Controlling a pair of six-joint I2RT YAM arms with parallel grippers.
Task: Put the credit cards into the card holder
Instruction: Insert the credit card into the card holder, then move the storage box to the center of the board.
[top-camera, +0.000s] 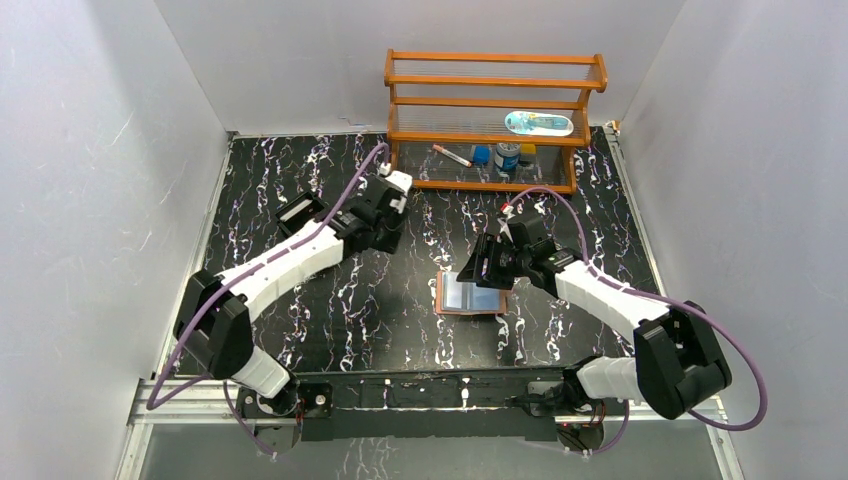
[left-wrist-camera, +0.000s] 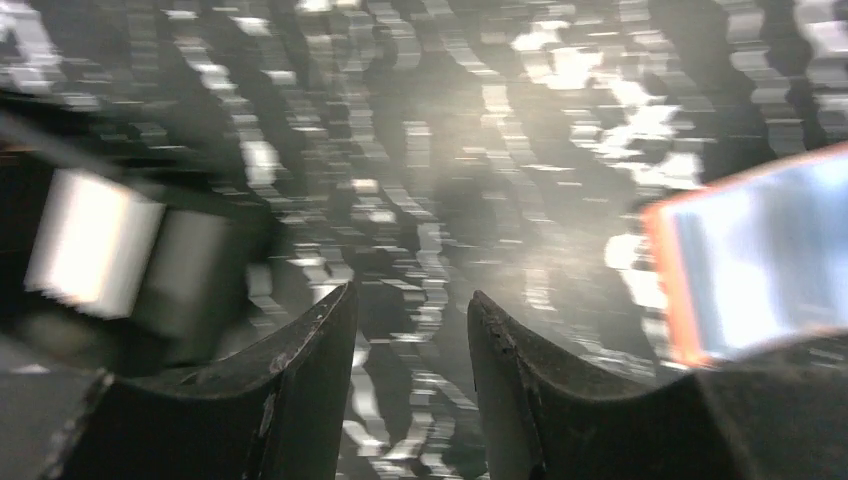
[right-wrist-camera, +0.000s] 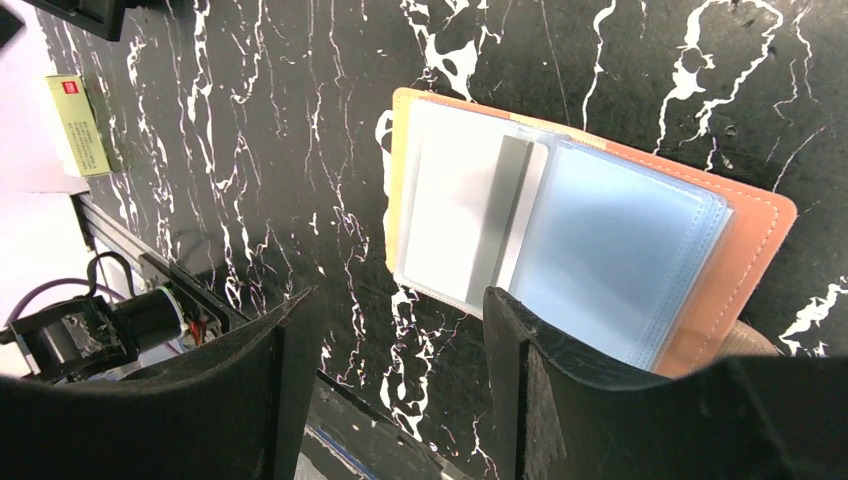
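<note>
Hovering right claw (right-wrist-camera: 397, 300): wide, empty, over card holder (right-wrist-camera: 745, 250)
Left claw (left-wrist-camera: 412, 295): parted, empty, left of card holder

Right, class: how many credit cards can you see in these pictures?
2: one in the black box at the left, and a white card with a grey stripe, lying in the open card holder on the table, one edge tucked under its bluish sleeves. More may be hidden behind those sleeves.
</note>
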